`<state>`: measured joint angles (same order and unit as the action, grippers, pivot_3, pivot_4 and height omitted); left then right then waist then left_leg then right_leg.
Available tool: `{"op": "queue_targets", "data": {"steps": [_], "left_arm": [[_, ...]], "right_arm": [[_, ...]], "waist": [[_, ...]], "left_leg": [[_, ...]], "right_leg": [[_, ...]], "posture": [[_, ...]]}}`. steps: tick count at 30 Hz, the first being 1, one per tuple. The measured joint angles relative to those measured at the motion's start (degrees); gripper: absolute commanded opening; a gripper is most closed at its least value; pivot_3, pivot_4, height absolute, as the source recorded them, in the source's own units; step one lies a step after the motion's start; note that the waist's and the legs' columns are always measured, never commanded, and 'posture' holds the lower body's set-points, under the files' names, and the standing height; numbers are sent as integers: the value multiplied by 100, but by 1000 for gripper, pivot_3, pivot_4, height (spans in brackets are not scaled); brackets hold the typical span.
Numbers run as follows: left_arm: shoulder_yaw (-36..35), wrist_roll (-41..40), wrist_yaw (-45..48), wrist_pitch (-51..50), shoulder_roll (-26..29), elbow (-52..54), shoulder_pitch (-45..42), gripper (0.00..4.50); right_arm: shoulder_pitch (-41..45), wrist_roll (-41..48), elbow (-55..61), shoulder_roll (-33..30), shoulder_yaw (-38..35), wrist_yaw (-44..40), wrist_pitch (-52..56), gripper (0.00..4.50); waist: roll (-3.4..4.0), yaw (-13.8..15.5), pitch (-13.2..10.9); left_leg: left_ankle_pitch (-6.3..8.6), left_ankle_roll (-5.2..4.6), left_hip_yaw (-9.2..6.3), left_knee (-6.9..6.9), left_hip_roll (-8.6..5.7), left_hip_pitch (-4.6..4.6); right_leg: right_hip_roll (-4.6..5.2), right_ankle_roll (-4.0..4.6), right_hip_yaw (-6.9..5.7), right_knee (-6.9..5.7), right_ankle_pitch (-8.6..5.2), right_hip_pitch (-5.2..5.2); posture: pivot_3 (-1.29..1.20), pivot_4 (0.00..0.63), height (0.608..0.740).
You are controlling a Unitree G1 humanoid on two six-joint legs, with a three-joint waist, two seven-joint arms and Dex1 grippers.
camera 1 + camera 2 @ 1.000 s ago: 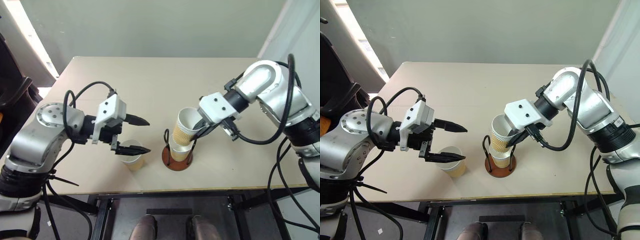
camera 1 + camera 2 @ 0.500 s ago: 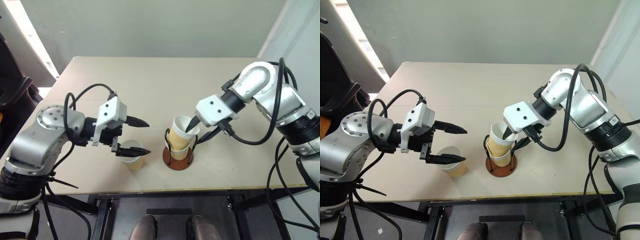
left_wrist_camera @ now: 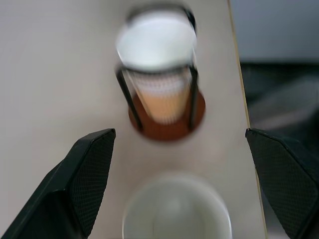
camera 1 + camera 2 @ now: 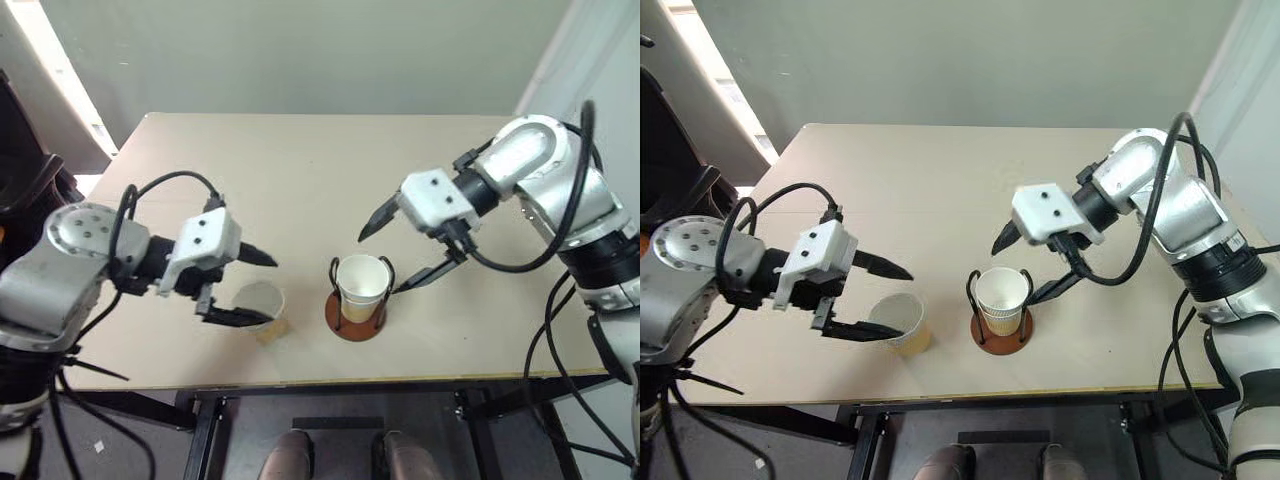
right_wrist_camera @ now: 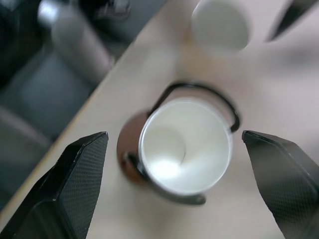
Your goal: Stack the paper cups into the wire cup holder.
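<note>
The wire cup holder stands near the front edge of the beige surface, its reddish-brown disc base flat and its two black wire loops upright. Paper cups are seated upright between the loops, the white inside of the top one facing up; in the left wrist view the tan ribbed wall is seen between the wires, but how many cups are nested there cannot be told.

Above and just beside the holder, the right gripper is held with its black fingers spread wide, one on the far side of the holder and one on the right side; nothing is gripped and the cups are not touched.

To the left of the holder, a separate paper cup stands upright on the surface, well apart from the disc base. The left gripper is placed at this cup with its fingers wide apart, one finger above the rim and one in front of it; no grip is made.
</note>
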<state>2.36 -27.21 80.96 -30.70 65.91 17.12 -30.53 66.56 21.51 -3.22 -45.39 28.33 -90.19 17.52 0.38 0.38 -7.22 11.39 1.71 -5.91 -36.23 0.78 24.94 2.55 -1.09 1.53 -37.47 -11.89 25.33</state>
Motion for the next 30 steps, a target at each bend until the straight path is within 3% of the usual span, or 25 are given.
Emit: {"op": "queue_targets", "data": {"steps": [4,8,17,21,30], "left_arm": [[130,198,525,405,264,-40,7,4500],[339,294,871,682,295,-84,-54,4500],[1283,1445,849,1457,-79,-529,-256,4500],[1492,1737,850,1698,-319,-614,-296,3603],[1496,2000,849,2038,-614,-895,-342,426]], "right_arm": [[-716,648,473,121,-638,466,1216,4465],[-1680,1349,1327,-194,-1233,786,2280,4465],[-2414,1718,2280,-373,-2069,1827,3151,4465],[-2653,1787,2462,-540,-2282,2038,3332,4500],[-2858,1984,2797,-912,-2590,2240,3504,4500]], "waist": [[-3,10,2],[-4,21,2],[-6,-9,3],[-6,-3,3],[-6,2,4]], "left_leg": [[1,1,-1,0,1,5],[2,3,2,-1,0,11],[-3,4,-1,-4,5,1],[-2,3,0,-5,3,8],[-1,2,0,-3,5,9]], "right_leg": [[-1,1,0,5,-1,0],[-1,0,2,18,0,-1],[-3,-4,1,5,2,-2],[-2,-9,1,14,5,-2],[-5,-35,1,19,15,-2]], "posture": [[0,150,740],[0,150,740],[0,150,740],[0,150,740],[0,150,740]]}}
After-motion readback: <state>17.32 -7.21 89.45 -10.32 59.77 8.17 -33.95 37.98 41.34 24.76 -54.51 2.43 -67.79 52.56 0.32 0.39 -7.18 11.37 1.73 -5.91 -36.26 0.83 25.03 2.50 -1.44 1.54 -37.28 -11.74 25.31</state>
